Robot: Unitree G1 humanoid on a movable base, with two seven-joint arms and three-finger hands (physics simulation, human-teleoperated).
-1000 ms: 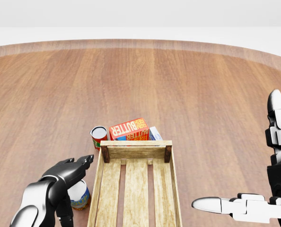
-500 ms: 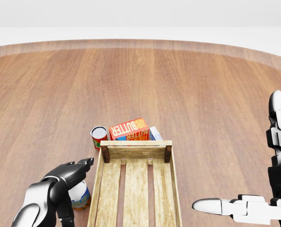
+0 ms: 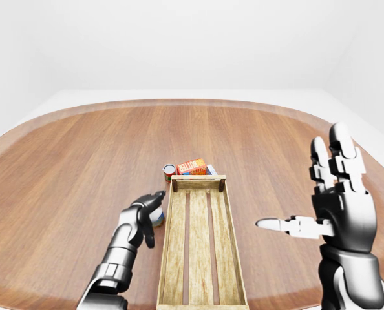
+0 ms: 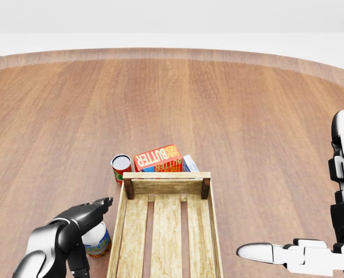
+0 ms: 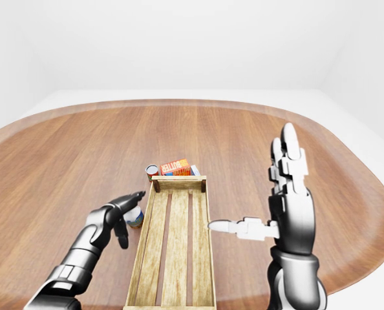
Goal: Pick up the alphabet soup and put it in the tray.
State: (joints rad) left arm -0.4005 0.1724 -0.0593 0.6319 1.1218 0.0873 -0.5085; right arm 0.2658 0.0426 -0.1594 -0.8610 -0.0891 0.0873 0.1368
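Nothing is in the tray (image 4: 168, 186) yet, so you must grab the soup can (image 4: 97, 239) at its 9 o'clock; your left hand (image 4: 82, 219) hovers there, fingers close together.

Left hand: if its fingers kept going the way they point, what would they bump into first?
Probably the wooden tray. The left hand hovers over a white can, fingers open and aimed up-right at the tray's far-left corner. Depth is unclear, so they might pass above the rim.

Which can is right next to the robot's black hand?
The white-and-blue can beside the tray's left wall, partly hidden by the left hand. The red can stands farther up, next to the butter box.
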